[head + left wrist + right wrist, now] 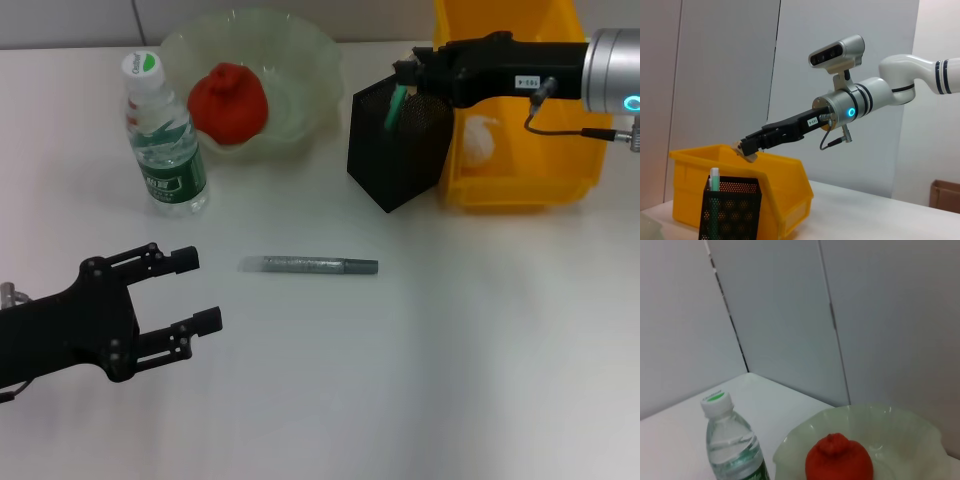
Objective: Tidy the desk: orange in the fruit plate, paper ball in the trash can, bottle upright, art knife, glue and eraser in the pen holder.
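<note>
Above pen holder [398,145], right tool [747,149] gripping eraser [748,151], label unreadable

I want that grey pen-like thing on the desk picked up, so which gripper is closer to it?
Left. The left gripper hovers open just beside the grey stick on the desk. The right gripper is farther off, over the pen holder.
</note>
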You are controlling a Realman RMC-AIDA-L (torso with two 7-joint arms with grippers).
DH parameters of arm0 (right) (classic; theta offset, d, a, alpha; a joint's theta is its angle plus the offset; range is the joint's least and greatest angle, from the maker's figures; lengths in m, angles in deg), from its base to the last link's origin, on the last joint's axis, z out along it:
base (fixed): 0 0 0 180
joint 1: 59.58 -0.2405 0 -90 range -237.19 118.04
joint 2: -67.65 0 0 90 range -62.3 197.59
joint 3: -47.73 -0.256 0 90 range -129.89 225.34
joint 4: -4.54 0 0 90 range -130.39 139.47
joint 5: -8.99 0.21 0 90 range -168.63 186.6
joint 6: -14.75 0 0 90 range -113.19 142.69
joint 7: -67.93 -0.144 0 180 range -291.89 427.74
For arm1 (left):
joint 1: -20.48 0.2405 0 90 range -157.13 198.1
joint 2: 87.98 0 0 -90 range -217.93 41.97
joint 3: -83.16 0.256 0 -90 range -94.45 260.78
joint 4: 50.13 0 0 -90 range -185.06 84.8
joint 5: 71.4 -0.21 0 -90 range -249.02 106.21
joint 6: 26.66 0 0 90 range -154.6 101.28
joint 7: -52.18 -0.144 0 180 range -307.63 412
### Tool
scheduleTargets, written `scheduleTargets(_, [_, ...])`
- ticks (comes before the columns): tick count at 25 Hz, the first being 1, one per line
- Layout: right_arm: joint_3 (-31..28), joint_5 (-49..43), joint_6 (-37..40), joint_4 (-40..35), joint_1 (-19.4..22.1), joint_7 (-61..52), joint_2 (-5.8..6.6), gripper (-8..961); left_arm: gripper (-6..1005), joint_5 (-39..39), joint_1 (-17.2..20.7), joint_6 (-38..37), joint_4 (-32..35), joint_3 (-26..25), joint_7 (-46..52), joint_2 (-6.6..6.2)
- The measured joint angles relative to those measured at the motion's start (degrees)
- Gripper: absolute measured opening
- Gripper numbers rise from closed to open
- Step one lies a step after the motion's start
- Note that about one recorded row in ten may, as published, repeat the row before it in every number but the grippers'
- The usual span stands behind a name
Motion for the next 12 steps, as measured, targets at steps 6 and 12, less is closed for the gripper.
scheduleTargets(6, [0.0,-1.5,-1.1,0.8,-0.3,1.9,0.0,324,709,-0.1,-0.1,0.0,0.0,0.0,0.0,-0.26])
scheduleTargets(12, [0.1,-1.3,-2.1,0.5,0.1,2.2,-0.15,522,709,-0.1,-0.1,0.0,0.0,-0.1,0.0,-0.32])
